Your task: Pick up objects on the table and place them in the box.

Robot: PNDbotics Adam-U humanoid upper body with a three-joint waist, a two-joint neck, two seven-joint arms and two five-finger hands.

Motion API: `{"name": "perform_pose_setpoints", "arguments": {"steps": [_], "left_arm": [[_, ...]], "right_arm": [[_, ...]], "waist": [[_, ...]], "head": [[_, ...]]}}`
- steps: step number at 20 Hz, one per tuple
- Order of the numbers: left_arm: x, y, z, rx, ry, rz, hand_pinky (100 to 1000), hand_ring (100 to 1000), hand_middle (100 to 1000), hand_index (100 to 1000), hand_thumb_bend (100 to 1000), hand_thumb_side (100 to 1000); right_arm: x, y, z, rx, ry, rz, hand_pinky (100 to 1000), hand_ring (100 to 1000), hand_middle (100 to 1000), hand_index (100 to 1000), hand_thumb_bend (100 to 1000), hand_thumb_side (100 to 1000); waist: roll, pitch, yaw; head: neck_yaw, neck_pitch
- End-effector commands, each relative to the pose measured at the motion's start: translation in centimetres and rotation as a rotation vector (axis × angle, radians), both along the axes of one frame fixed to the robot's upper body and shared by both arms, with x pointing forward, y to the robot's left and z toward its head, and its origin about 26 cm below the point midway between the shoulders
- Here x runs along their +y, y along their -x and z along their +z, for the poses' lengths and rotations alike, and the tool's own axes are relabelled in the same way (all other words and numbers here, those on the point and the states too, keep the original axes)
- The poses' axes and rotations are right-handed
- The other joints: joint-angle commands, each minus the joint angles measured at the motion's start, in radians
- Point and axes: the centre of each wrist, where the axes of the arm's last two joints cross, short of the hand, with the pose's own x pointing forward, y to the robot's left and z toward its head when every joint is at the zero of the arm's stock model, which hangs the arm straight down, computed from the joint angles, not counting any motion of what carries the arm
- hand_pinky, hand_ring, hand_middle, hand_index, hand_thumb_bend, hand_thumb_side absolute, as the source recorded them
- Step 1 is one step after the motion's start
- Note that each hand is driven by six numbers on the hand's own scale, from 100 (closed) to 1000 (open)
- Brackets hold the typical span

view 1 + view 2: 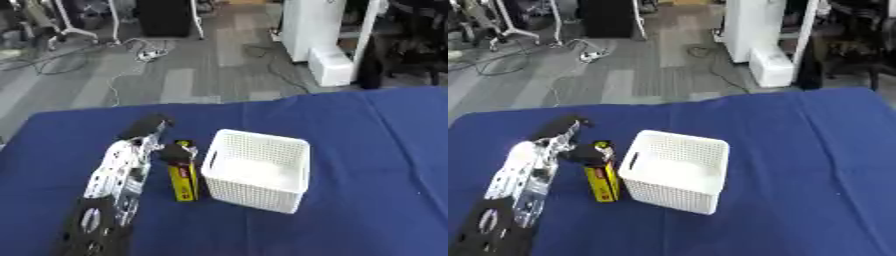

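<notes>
Item: yellow box [182, 180], upright on the blue worktop [367, 150], touching the white basket [258, 170]. We judge it light, rigid, smooth; take its long sides. Left hand [156, 135] at its top end, grip indiscernible.

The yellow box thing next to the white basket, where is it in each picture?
Left eye view: the upright yellow and black rectangular box is left of centre, beside the white perforated plastic basket.
Right eye view: further left, lower left of centre.
Shared landmark: the basket's left wall, right beside it.
</notes>
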Motion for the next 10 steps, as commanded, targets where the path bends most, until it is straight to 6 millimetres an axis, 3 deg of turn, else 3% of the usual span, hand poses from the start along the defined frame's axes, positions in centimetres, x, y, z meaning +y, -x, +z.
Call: {"name": "perform_pose_setpoints", "arguments": {"steps": [1,10], "left_arm": [[-0.1,-0.12,0.75,-0.018,-0.014,0.0,461,751,938,899,247,512],[-0.37,-0.08,0.33,0.0,-0.005,-0.007,469,752,937,901,329,550]], "right_arm": [[-0.29,0.09,0.92,-0.024,0.025,-0.001,177,310,320,487,100,1000],[-0.28,0.07,0.97,-0.025,0.023,0.0,178,310,320,487,100,1000]], "waist": [[-0.005,-0.008,-0.001],[-0.005,-0.007,-0.001]], "head": [[0.002,0.0],[0.001,0.0]]}}
